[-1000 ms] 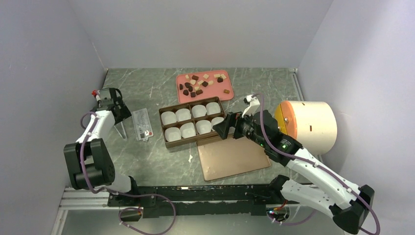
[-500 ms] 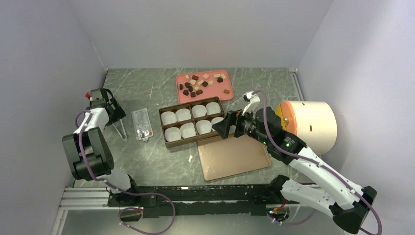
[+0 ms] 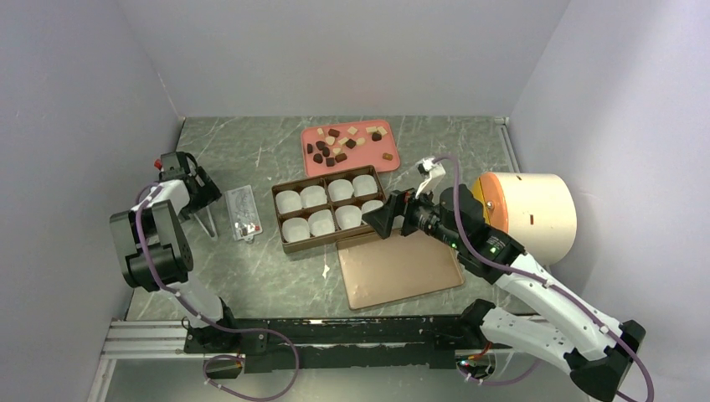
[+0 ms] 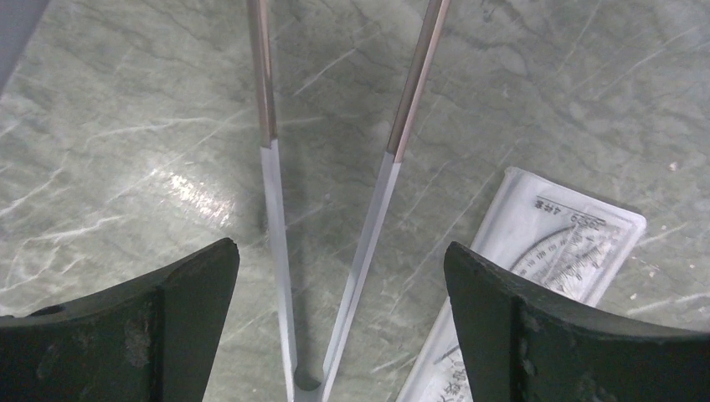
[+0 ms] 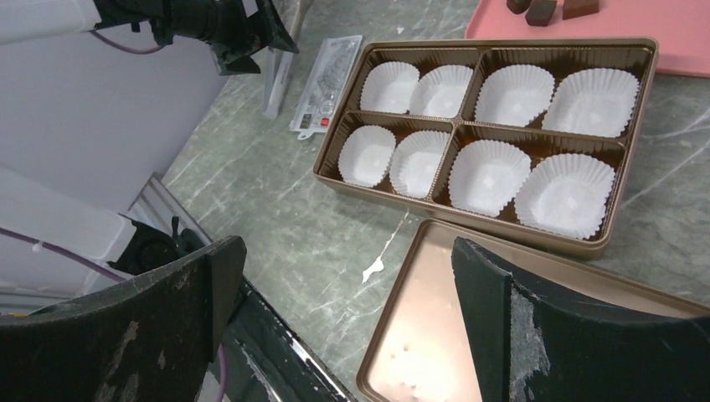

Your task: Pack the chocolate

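Observation:
The chocolate (image 3: 347,141) lies as several small dark, reddish, caramel and cream chunks on a pink tray (image 3: 388,133) at the back; a few show at the top of the right wrist view (image 5: 542,8). A brown box (image 3: 329,238) in front of it holds several empty white paper cups (image 5: 491,177). My left gripper (image 3: 199,191) is open at the far left, its jaws (image 4: 339,251) straddling metal tweezers (image 4: 270,193) on the table. My right gripper (image 3: 383,220) is open and empty (image 5: 347,247), hovering by the box's right end above the lid's edge.
The box's copper lid (image 3: 398,268) lies flat in front of the box. A clear packet with a protractor (image 3: 243,212) lies beside the tweezers. A white and orange cylinder (image 3: 527,213) stands at the right. Walls close in on three sides.
The left arm has swung its elbow toward the back and its gripper shifted slightly by the tweezers. The right gripper has barely moved.

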